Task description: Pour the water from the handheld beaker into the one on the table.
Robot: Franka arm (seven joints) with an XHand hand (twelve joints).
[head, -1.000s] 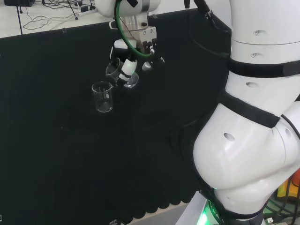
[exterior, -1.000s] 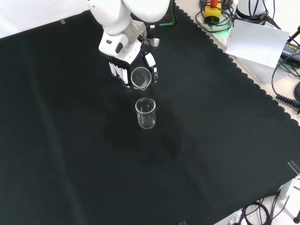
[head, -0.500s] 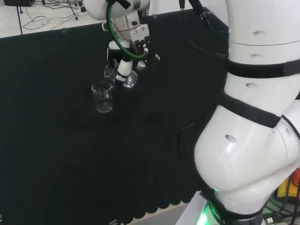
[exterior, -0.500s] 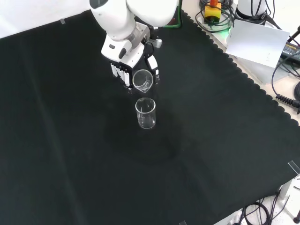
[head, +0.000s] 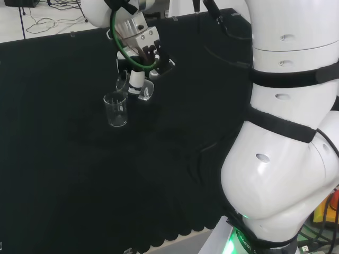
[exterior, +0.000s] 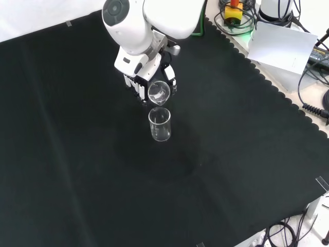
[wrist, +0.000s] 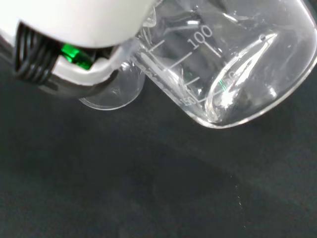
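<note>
The hand (exterior: 140, 77) has its fingers curled around a clear glass beaker (exterior: 159, 92) and holds it tilted, with the mouth turned down toward the second beaker (exterior: 160, 124). That one stands upright on the black cloth (exterior: 77, 170), in the front view just on the near side of the hand. In the head view the held beaker (head: 123, 83) hangs just above and to the right of the standing beaker (head: 116, 109) — their rims are very near each other. In the wrist view the tilted beaker (wrist: 223, 64) shows printed marks and bright glints inside; how much water is in either glass I cannot tell. The arm's white links (head: 286, 132) stand at the right of the head view, well apart from both beakers.
</note>
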